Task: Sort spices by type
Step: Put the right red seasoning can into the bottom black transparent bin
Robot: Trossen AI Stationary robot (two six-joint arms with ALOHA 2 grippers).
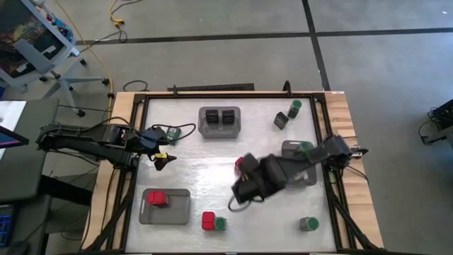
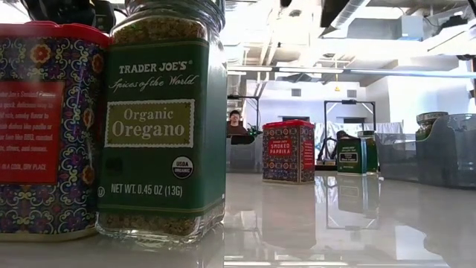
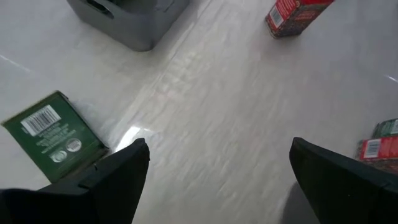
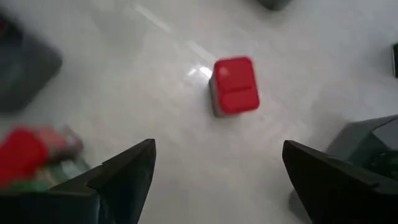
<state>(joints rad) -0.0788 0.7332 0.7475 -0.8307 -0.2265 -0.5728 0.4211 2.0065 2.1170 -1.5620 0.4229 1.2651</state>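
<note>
From above, you see your left gripper (image 1: 164, 157) spread open at the table's left edge, just beside a green-lidded jar (image 1: 172, 132) lying there, while your right gripper (image 1: 244, 185) hangs released over the middle of the table, next to a red spice tin (image 1: 239, 164). A grey tray (image 1: 219, 122) at the far side holds two black containers, another tray (image 1: 165, 207) near the front left holds one red tin, and a third tray (image 1: 301, 161) sits partly under the right arm with a green lid showing in it. A red tin (image 1: 208, 221) and a green jar (image 1: 220, 224) stand touching at the front edge; more jars sit at the far right and front right. At table height, you face an oregano jar (image 2: 163, 126) touching a red tin (image 2: 44, 130), with a paprika tin (image 2: 288, 151) farther back. Your left wrist camera shows open fingers (image 3: 118, 174) near a green-labelled jar (image 3: 55, 134) on its side. Your right wrist camera shows fingers (image 4: 124, 171) wide apart, empty, with a red tin (image 4: 235, 85) between and beyond them
</note>
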